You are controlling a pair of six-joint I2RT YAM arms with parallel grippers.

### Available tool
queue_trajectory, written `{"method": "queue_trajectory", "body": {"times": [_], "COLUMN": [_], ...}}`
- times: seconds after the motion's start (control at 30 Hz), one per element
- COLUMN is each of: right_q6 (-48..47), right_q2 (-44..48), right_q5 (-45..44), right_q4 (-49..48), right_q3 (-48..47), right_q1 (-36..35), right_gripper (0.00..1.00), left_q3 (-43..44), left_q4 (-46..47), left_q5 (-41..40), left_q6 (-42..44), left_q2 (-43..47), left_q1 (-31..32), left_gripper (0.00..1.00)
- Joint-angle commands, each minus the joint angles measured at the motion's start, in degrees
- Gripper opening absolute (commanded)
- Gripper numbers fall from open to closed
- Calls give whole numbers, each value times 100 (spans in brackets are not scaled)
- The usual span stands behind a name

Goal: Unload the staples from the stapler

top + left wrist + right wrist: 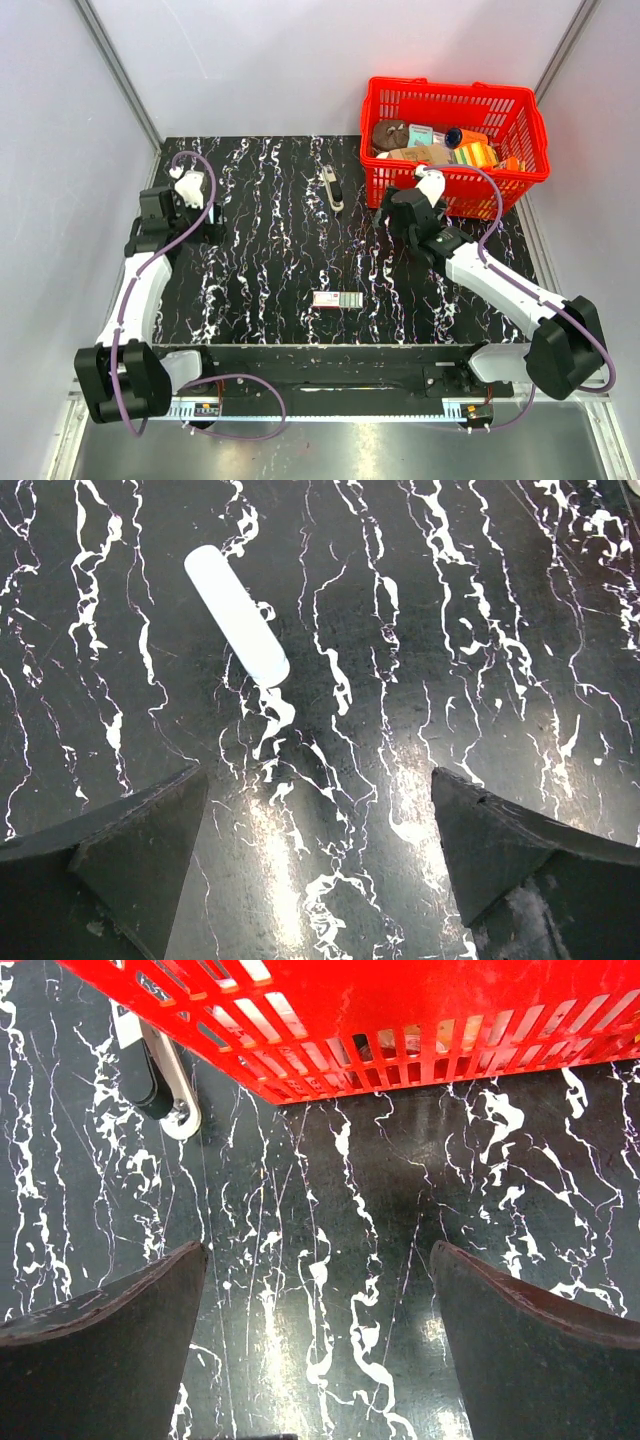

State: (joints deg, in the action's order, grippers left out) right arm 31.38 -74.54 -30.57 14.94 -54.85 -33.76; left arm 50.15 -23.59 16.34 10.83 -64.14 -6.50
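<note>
Now both arms are stretched forward over the black marbled table (260, 260), and neither holds anything. The left arm (135, 300) rises from its base at the near left corner, bends at the elbow and reaches along the left side, its wrist turned down toward the surface. The left gripper (318, 780) hangs above the table with its jaws spread wide; between the two dark fingers (120, 870) only the marble pattern is seen. A little ahead of it a white rounded bar (237, 615) lies flat, apart from the fingers. The right arm (500, 285) runs from its base at the near right corner diagonally toward the far middle, and its wrist also points down. The right gripper (318, 1255) is released too, jaws wide, and hovers just beside the near-left corner of the red basket (400, 1010), which stands at the far right and holds small goods. The stapler (332, 188) lies on the table in the far middle part, between the two grippers, nearer to the right one but touching neither. In the right wrist view it shows at the upper left, where the basket's corner hides its far end. A pink-and-green box (336, 299) lies flat near the middle of the near edge, well apart from the stapler.
</note>
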Motion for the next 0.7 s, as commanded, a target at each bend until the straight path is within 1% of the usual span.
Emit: {"method": "queue_trajectory", "body": {"times": [0.0,0.07,0.17,0.27,0.43,0.53,0.67], "right_q6": [-244,-491,-615,-668,-685,-756,-852], "right_q2": [212,230,160,133,352,467,476], "right_q5": [426,700,675,578,491,394,262], "right_q4": [-377,-343,-124,53,-35,-140,-176], "right_q3": [27,27,-78,-79,193,299,326], "right_q1": [-52,-52,-61,-69,-175,-306,-526], "right_gripper": [99,99,99,99,99,98,94], "left_q3": [407,539,644,943,1365,1629,2068], "left_q4": [487,531,733,751,848,813,778], "left_q5": [-219,-140,-104,-481,-1167,-1291,-1449], "left_q6": [-187,-230,-554,-950,-1451,-1601,-1777], "left_q2": [-317,-599,-985,-1477,-2338,-2866,-3481], "left_q1": [-53,-53,-62,-9,0,0,44], "left_gripper": [99,99,99,99,99,99,99]}}
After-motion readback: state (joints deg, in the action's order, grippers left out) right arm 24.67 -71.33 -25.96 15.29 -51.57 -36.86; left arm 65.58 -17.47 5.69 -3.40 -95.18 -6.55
